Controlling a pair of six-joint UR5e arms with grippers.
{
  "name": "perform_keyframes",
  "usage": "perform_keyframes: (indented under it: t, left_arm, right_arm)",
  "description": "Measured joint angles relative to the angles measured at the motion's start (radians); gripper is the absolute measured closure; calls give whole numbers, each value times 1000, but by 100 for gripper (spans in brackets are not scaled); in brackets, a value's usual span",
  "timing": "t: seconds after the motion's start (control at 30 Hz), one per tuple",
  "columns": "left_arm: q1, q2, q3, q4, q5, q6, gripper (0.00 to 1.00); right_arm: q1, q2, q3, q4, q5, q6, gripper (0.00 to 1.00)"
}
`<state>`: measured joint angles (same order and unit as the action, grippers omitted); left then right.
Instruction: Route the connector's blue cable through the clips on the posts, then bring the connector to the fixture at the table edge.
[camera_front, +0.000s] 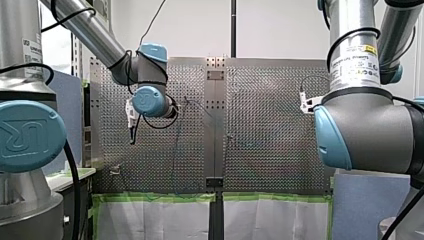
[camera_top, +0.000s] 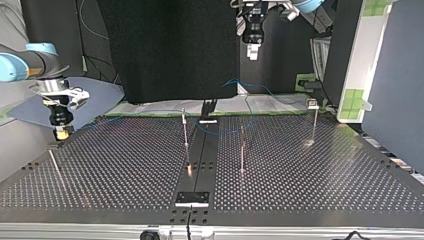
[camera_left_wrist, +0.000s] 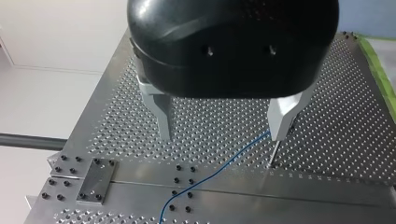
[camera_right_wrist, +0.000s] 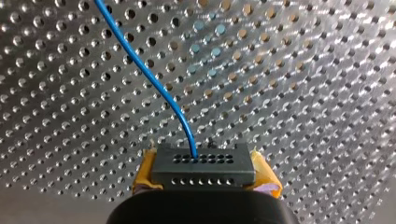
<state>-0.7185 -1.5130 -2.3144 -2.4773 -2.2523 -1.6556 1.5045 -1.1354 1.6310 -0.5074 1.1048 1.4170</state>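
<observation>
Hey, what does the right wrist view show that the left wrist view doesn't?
Only the right wrist view shows the black connector clamped between the yellow pads of my right gripper. Only the left wrist view shows my left gripper, open and holding nothing, and a bolted plate. Both show the blue cable and the perforated table.

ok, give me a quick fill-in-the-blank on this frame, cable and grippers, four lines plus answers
1. The cable leaving the connector is ____ in colour.
2. My right gripper is ____ on the connector.
3. The pads on either side of the connector are ____.
4. My left gripper is ____, holding nothing.

Missing words: blue; shut; yellow; open.
</observation>
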Motion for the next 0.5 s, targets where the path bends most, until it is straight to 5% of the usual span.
perform_keyframes:
  t: [0.5]
  left_arm:
    - [0,0,0,-2,-14,17,0]
  right_arm:
    - [-28,-1,-37,70,-100,18,100]
